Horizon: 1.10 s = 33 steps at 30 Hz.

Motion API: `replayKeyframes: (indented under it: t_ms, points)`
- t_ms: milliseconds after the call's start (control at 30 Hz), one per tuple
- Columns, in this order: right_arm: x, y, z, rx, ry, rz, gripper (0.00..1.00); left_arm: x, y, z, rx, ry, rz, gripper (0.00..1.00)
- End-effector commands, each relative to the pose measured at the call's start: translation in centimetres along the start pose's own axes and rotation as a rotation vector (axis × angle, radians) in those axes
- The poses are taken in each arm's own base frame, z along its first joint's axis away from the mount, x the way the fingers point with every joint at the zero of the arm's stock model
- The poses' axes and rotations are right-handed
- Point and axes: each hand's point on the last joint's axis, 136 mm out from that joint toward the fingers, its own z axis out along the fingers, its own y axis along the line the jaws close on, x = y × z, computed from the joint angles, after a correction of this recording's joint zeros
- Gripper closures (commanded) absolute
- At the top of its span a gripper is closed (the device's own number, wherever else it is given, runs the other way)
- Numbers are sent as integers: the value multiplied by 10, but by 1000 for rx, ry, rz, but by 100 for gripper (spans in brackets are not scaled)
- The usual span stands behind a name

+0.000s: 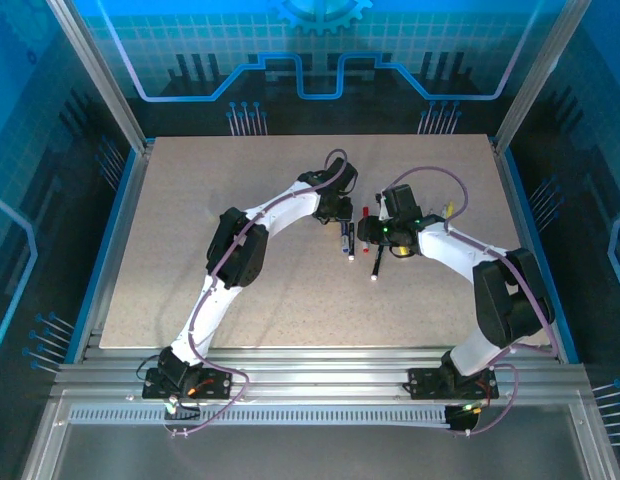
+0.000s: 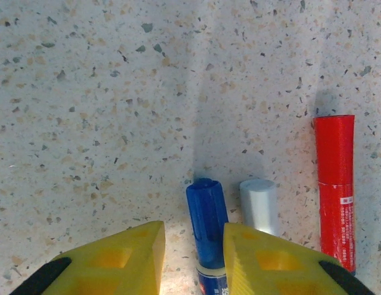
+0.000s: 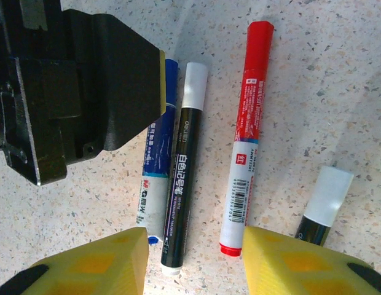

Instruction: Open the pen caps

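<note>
White arms with black joints, purple cables, yellow jaws

We log this as a robotics lab cell, not a home or a shop. The table is a speckled, stone-look slab set inside a frame of aluminium posts. Translucent blue panels wall in three sides, and the back one carries a printed gear with circuit-style lines. Slotted aluminium rails run along the near edge. We see the left arm and right arm bolted there, with cables looped at their bases.
</note>
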Motion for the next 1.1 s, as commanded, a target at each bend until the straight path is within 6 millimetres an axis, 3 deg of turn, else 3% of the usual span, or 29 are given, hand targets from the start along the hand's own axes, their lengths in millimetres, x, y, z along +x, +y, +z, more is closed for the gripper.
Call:
replayKeyframes:
  t_ms: [0, 567, 867, 1067]
  points:
    - [5, 2, 5, -15, 15, 0, 55, 13, -2, 12, -1, 52, -14, 69]
    - [8, 2, 11, -16, 33, 9, 56, 17, -1, 20, -19, 64, -7, 71]
    - [11, 8, 14, -51, 47, 17, 57, 18, 5, 22, -38, 73, -1, 83]
    - [11, 24, 13, -129, 48, 21, 57, 2, 11, 2, -34, 31, -16, 100]
